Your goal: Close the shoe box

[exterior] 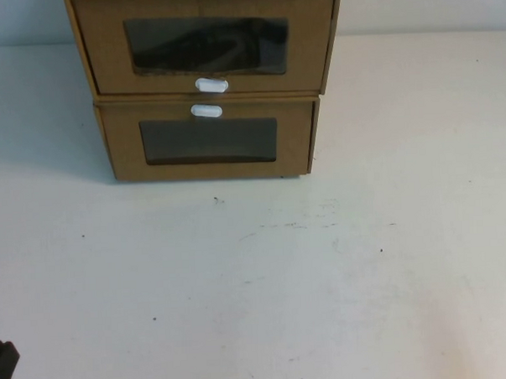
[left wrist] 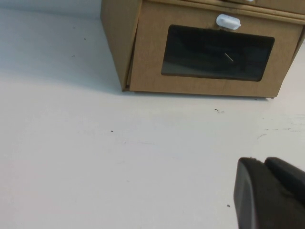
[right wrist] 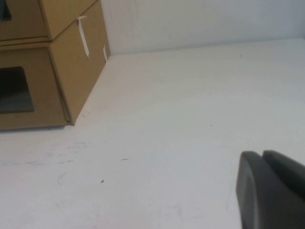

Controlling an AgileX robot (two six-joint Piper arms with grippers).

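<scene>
The shoe box (exterior: 205, 42) is the upper of two stacked brown cardboard boxes at the far middle of the table. Its clear window sits above its small white pull tab (exterior: 211, 85), and its drawer front stands out forward of the box below. A strip of it shows in the left wrist view (left wrist: 271, 5), and its side shows in the right wrist view (right wrist: 62, 14). My left gripper (left wrist: 264, 164) is shut and empty, low at the near left corner (exterior: 2, 368), far from the boxes. My right gripper (right wrist: 262, 157) is shut and empty, off to the boxes' right and out of the high view.
The matching lower box (exterior: 209, 141) has its white tab (exterior: 206, 111) above its window and carries the shoe box; it also shows in the left wrist view (left wrist: 152, 62) and the right wrist view (right wrist: 71, 81). The white table (exterior: 265, 281) stretches in front. A wall stands behind.
</scene>
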